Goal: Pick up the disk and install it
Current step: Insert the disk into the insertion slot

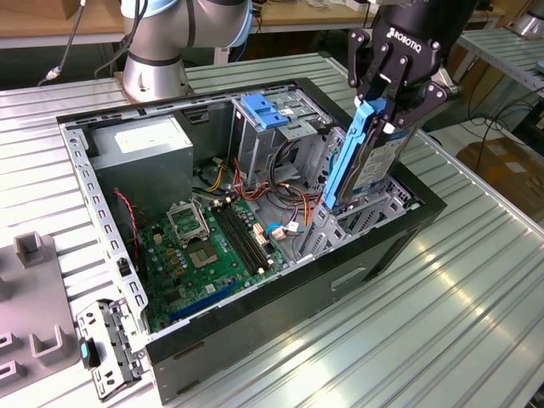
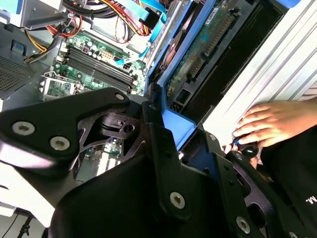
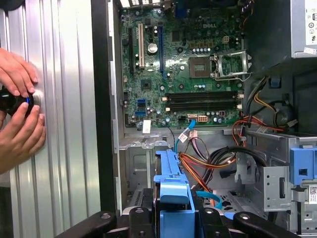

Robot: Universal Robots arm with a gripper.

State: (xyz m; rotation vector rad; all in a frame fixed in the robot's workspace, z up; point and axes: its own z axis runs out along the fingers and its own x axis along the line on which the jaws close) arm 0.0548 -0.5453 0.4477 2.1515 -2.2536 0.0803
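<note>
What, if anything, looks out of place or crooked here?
The disk stands on edge, leaning, in the gripper, its lower end just inside a bay of the computer case, not seated. Also, a person's hands rest on the table right beside the case, around a small black object.

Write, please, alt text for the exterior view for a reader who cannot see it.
The gripper holds the disk by its blue bracket, tilted nearly upright, with its lower end down inside an open computer case. The case lies on a ribbed metal table, its green motherboard exposed.
</note>
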